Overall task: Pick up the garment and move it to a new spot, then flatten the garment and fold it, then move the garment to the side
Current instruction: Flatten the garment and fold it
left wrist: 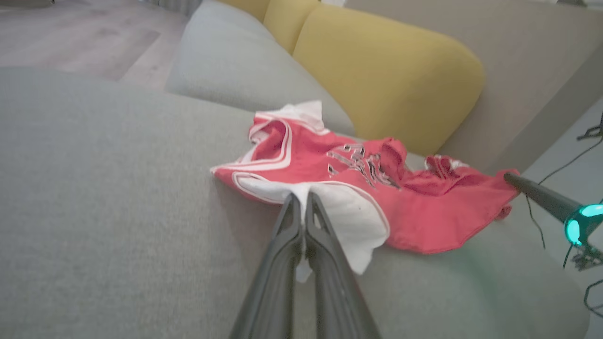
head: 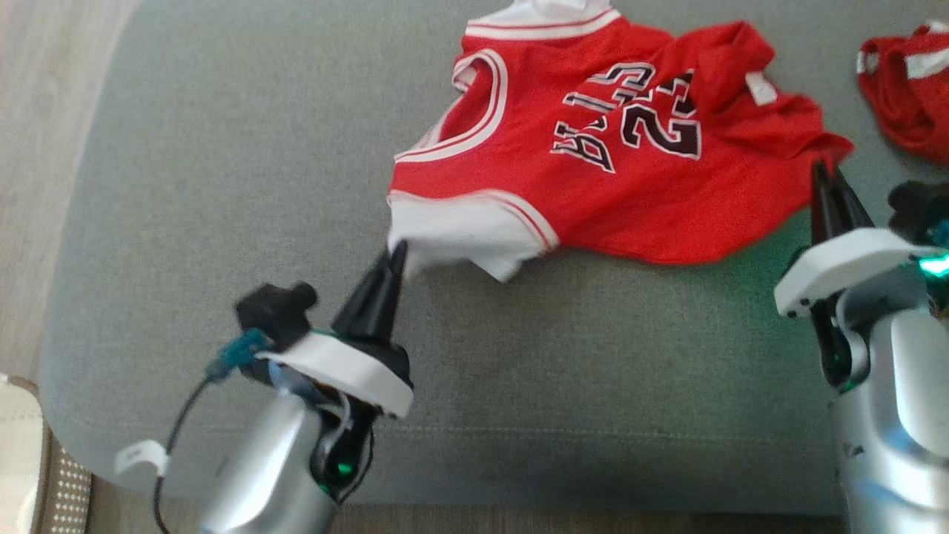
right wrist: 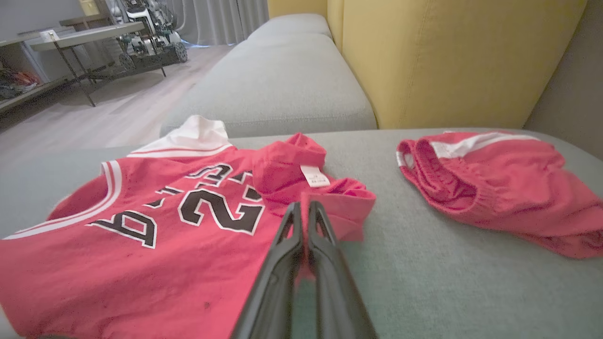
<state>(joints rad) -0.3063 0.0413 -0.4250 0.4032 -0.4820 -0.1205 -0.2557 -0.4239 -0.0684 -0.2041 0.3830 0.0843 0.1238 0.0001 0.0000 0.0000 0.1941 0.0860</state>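
My left pincer (head: 395, 256) is clamped on the white cloth at the near left corner of the red jersey (head: 615, 185). Both dark fingers are pressed together, with the fabric pinched between their tips. My right pincer (head: 823, 176) is likewise closed, gripping the jersey's red edge at its right-hand corner. The jersey lies spread on the grey sofa seat (head: 222, 222), printed side up. Its black-and-white lettering and number read sideways from my head camera. A white tag (right wrist: 314, 175) shows on a rumpled fold just beyond my right pincer. The cloth between my two grips is slightly wrinkled, and the white-trimmed neckline faces my left. A pair of red shorts (right wrist: 494, 183) with a white stripe lies on the same seat to my right, apart from the jersey. Yellow back cushions (left wrist: 386, 70) stand behind the seat.
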